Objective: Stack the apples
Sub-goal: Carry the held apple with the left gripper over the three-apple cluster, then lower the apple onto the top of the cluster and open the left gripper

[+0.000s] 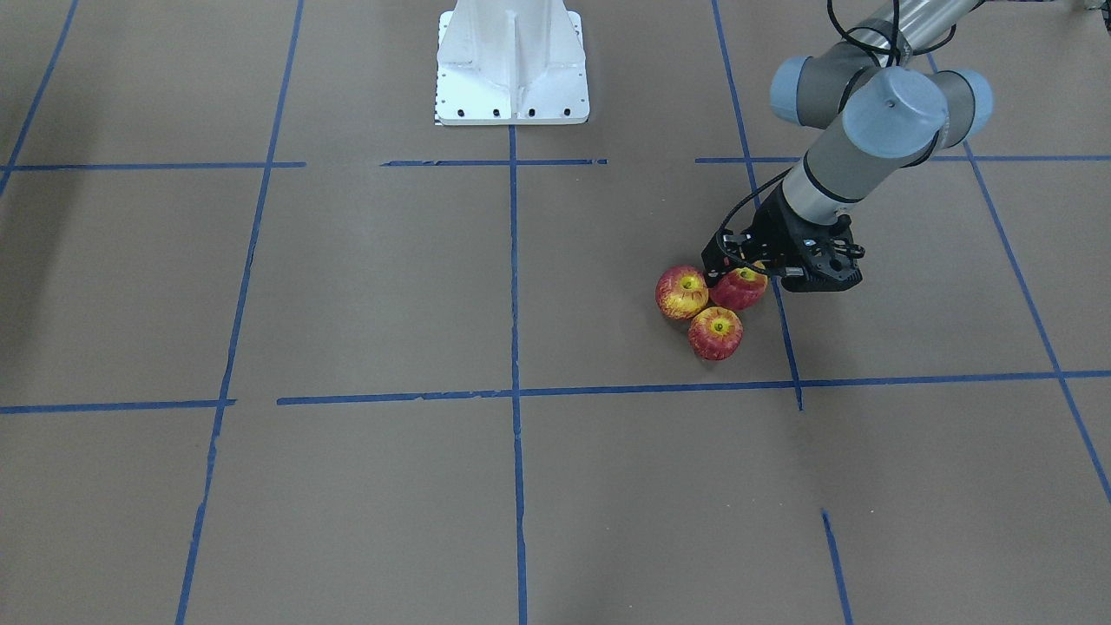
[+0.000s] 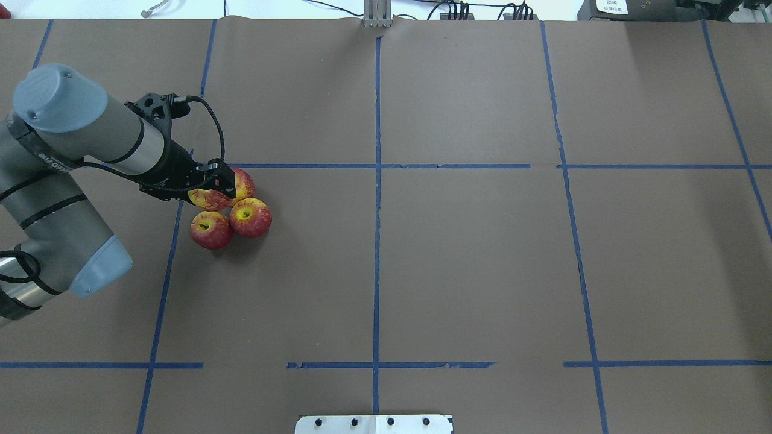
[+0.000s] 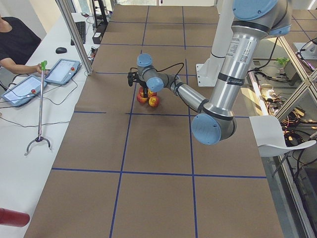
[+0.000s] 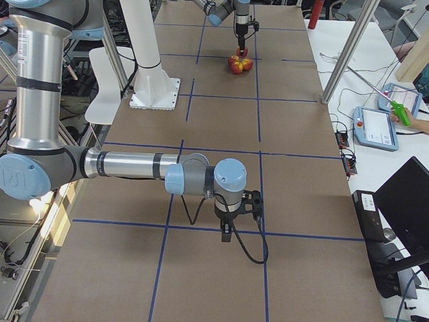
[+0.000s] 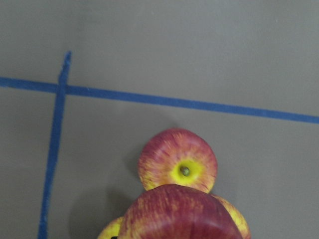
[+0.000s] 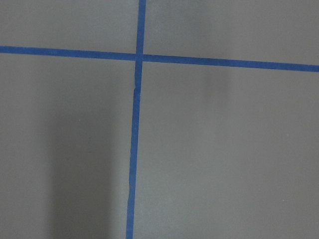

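My left gripper (image 2: 215,188) is shut on a red and yellow streaked apple (image 2: 205,199), holding it over a cluster of three apples on the brown table. That apple fills the bottom of the left wrist view (image 5: 177,214). Below it lie a far apple (image 2: 244,182) (image 5: 178,160), a right apple (image 2: 249,217) and a left apple (image 2: 211,229). In the front view two of the three show. I cannot tell whether the held apple touches them. My right gripper (image 4: 228,231) hangs over bare table far away; I cannot tell its state.
Blue tape lines (image 2: 377,181) divide the brown table into squares. The white robot base (image 1: 512,65) stands at the table's near edge. An operator and tablets (image 3: 62,71) are on a side desk past the far edge.
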